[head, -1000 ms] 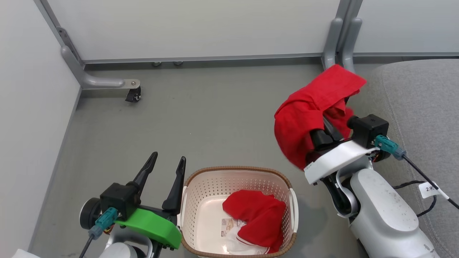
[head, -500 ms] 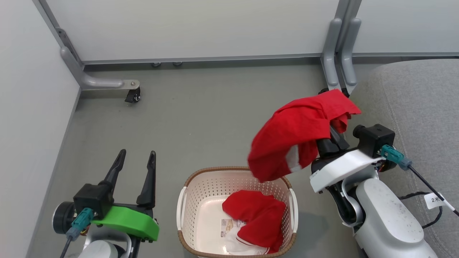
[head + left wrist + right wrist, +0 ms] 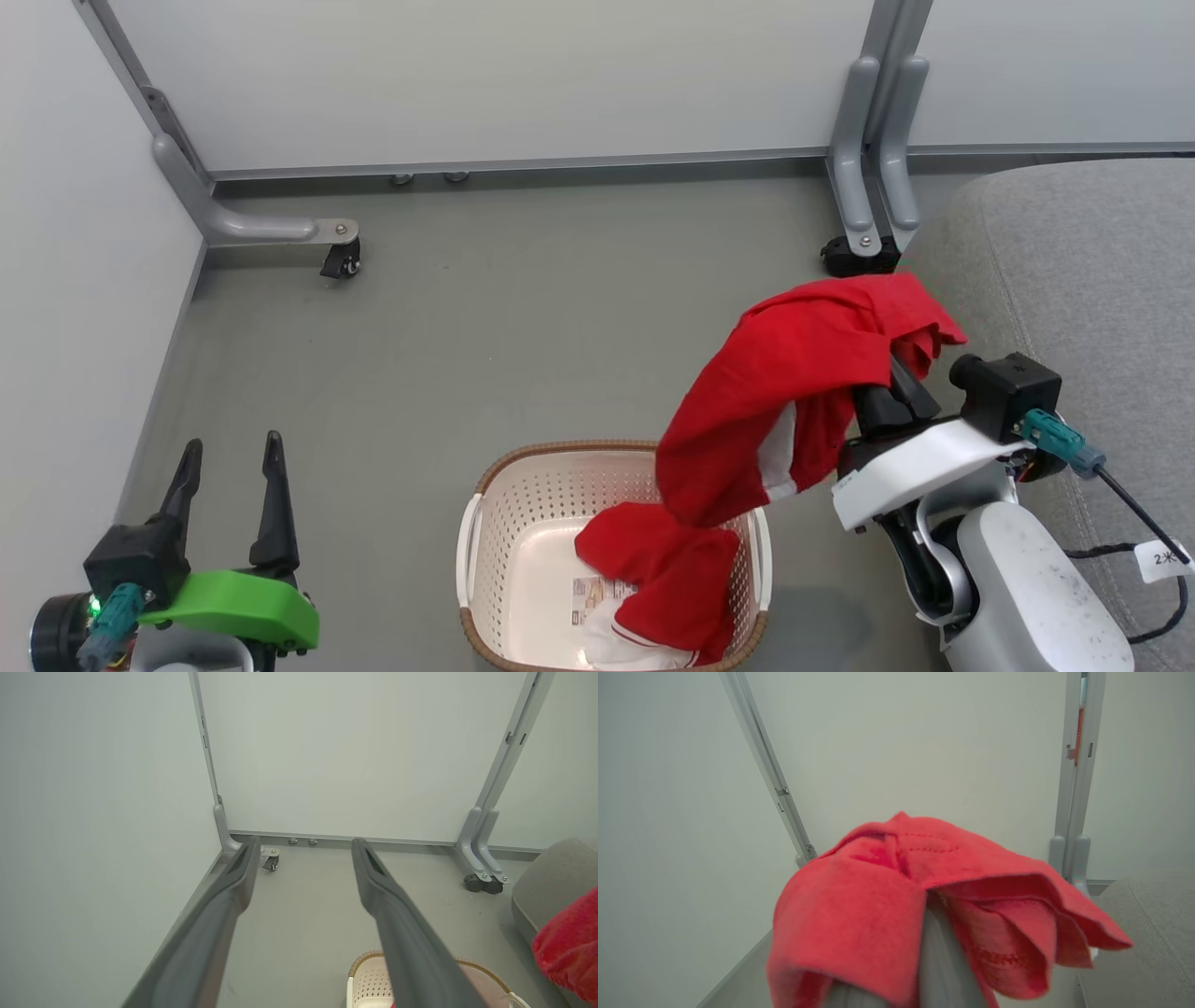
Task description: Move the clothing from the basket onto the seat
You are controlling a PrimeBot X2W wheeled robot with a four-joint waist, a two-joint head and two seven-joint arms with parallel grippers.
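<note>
Right gripper (image 3: 892, 397): fingers pinched on bright red soft fabric garment (image 3: 794, 392), hanging limp over the 3 o'clock end of cream perforated plastic basket (image 3: 523, 476), short of grey upholstered seat (image 3: 1102, 271). Second red garment (image 3: 672, 579) lies inside the basket. Left gripper (image 3: 231, 446): fingers spread, empty. Light, floppy, likely to snag; take a bunched mid-body fold.

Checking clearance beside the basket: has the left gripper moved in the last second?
Yes. The left gripper has pulled leftward, away from the cream perforated plastic basket, whose left rim it stood beside before.
</note>
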